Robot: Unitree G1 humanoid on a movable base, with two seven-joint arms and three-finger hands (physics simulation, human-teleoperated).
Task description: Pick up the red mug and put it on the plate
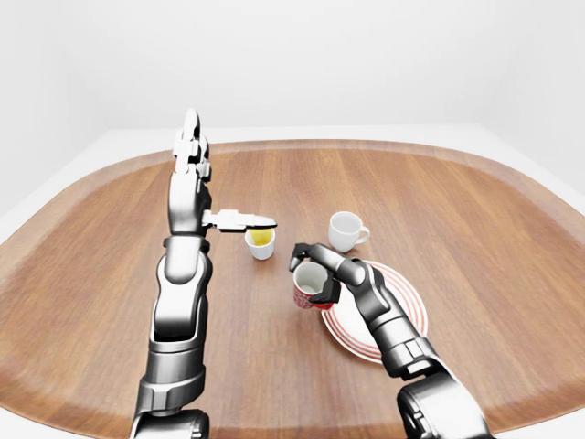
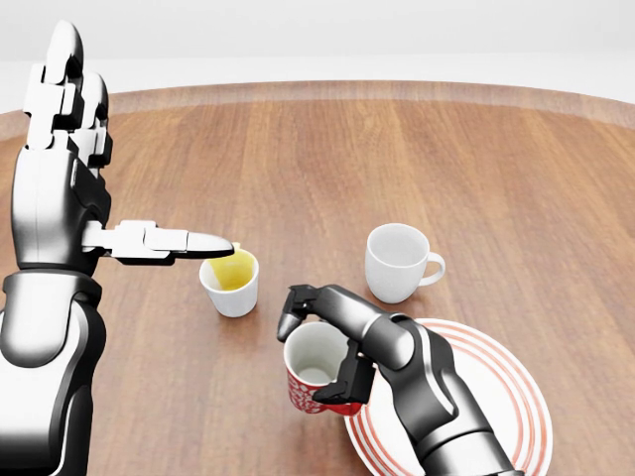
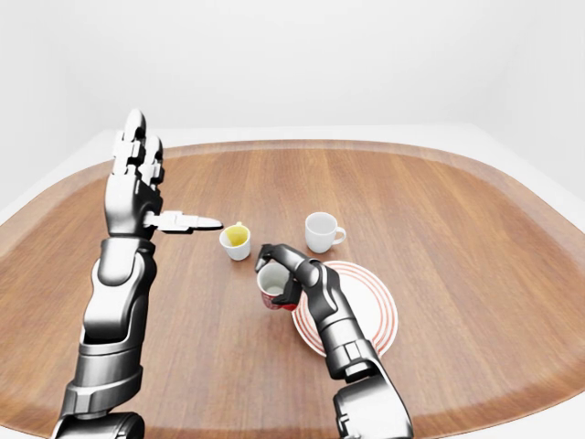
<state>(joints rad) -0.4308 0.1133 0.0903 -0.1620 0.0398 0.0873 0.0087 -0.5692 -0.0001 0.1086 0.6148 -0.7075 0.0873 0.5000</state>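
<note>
the right robot hand holds the red mug, its dark fingers curled over the rim on one side and down the mug's right wall on the other. the mug sits upright in that grip, its white inside showing, right at the left rim of the plate; whether its base touches the rim or the desk or hangs just clear is hard to tell. the plate, white with red rings, lies under and to the right of this robot hand's wrist. just above the hand stands a white mug; to the left of it stands a small white cup with yellow inside. the left robot hand is raised and spread wide, holding nothing, one finger pointing sideways just over the yellow cup's rim.
</note>
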